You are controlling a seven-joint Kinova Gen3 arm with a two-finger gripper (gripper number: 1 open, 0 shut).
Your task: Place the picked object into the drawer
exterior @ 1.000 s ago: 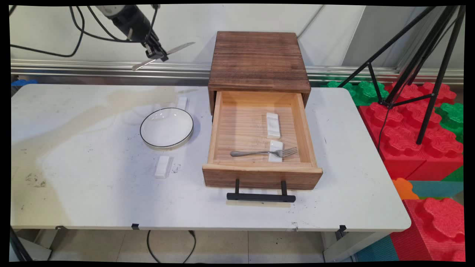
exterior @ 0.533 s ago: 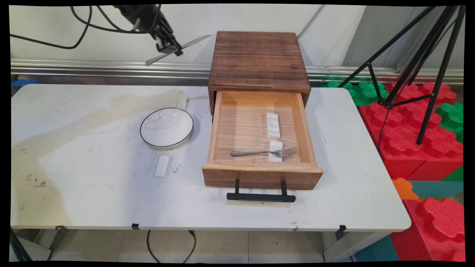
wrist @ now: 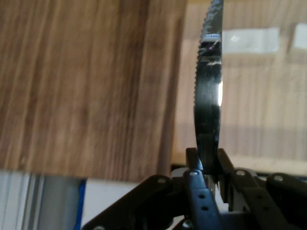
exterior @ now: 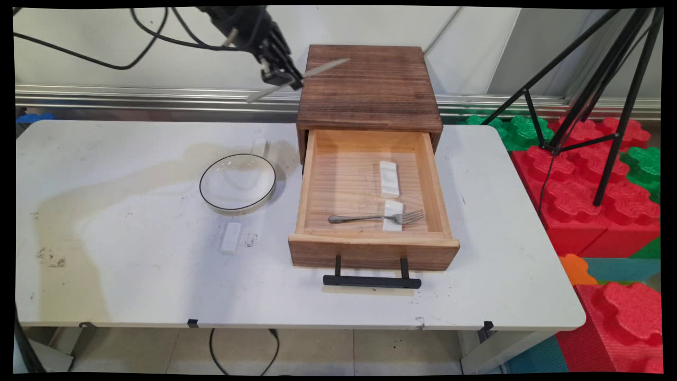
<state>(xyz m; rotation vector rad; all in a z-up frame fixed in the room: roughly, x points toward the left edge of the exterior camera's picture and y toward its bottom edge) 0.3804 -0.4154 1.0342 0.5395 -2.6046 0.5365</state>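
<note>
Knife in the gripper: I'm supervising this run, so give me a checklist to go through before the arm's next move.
1. Grip: the black gripper has its jaws shut on the silver table knife, held at mid-length: ok.
2. Height: knife is well above the white table: ok.
3. Open light wooden drawer of the dark wooden box: ok.
4. Drawer floor: silver fork lies across one small white rest; the second white rest is free: ok.
5. Black-rimmed white plate stands apart from the drawer: ok.
6. Blade's edge direction: to the left in the hand camera's view.
</note>
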